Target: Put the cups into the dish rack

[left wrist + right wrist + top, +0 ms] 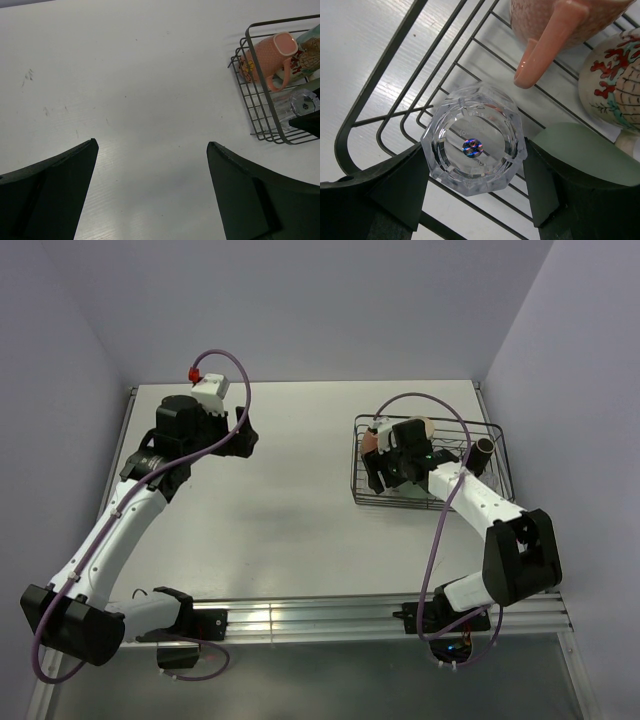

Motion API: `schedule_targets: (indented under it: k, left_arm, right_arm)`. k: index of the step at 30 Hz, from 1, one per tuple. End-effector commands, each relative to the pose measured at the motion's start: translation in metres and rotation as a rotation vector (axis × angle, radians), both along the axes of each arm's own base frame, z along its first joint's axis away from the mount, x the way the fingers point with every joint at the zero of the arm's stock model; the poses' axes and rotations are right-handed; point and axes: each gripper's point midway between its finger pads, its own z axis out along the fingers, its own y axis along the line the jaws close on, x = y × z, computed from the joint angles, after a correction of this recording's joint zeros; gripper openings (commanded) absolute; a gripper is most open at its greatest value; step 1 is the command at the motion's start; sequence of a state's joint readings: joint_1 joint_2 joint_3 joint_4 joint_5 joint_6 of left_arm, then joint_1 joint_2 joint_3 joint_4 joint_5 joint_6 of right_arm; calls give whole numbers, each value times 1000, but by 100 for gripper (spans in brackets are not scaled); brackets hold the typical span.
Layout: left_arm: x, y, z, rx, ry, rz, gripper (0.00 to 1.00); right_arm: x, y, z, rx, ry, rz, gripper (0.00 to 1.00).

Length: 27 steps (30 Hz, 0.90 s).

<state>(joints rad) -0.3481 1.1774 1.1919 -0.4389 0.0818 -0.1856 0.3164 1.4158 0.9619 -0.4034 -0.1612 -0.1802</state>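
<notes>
The black wire dish rack [357, 462] stands at the right of the table. My right gripper [391, 476] is inside its near left corner, shut on a clear faceted glass [472, 145] seen end-on over the rack wires [374, 80]; one finger [400, 185] presses each side. A pinkish mug [555, 15], a cream patterned mug [615, 85] and a green tumbler [585, 150] lie beside it in the rack. A dark brown cup [483, 448] sits at the rack's right side. My left gripper [152, 142] is open and empty over bare table, far left of the rack [252, 82].
The left wrist view shows the pinkish mug [272, 55], the cream mug [307, 57] and the clear glass [302, 102] in the rack. Walls close the table at the back and sides. A metal rail [330, 618] runs along the near edge.
</notes>
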Motion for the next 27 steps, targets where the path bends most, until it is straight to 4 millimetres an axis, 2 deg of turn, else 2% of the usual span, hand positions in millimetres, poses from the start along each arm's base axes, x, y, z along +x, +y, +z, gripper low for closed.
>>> schedule_targets:
  k: [1, 8, 11, 15, 20, 23, 24, 25, 27]
  left_arm:
    - [5, 0, 19, -11, -45, -2, 99]
    - [6, 0, 17, -9, -41, -3, 99]
    - [6, 1, 17, -6, -42, 1, 99]
    - [6, 3, 16, -2, -42, 4, 99]
    - [5, 3, 15, 0, -40, 0, 99]
    - [5, 3, 16, 0, -43, 1, 99]
    - [6, 3, 15, 2, -40, -1, 99]
    - [6, 4, 15, 2, -40, 1, 99]
    - [6, 4, 15, 2, -41, 4, 99]
  right_arm:
    - [7, 4, -1, 2, -29, 3, 17]
    - [6, 3, -5, -2, -22, 2, 28]
    - [6, 4, -8, -4, -9, 2, 39]
    - [6, 3, -7, -6, -11, -4, 61]
    - [5, 1, 0, 0, -22, -18, 65]
    - [4, 1, 6, 0, -30, -19, 75]
    - [3, 0, 8, 0, -32, -20, 87]
    - [3, 0, 11, 1, -34, -23, 91]
    - [2, -1, 14, 2, -36, -25, 94]
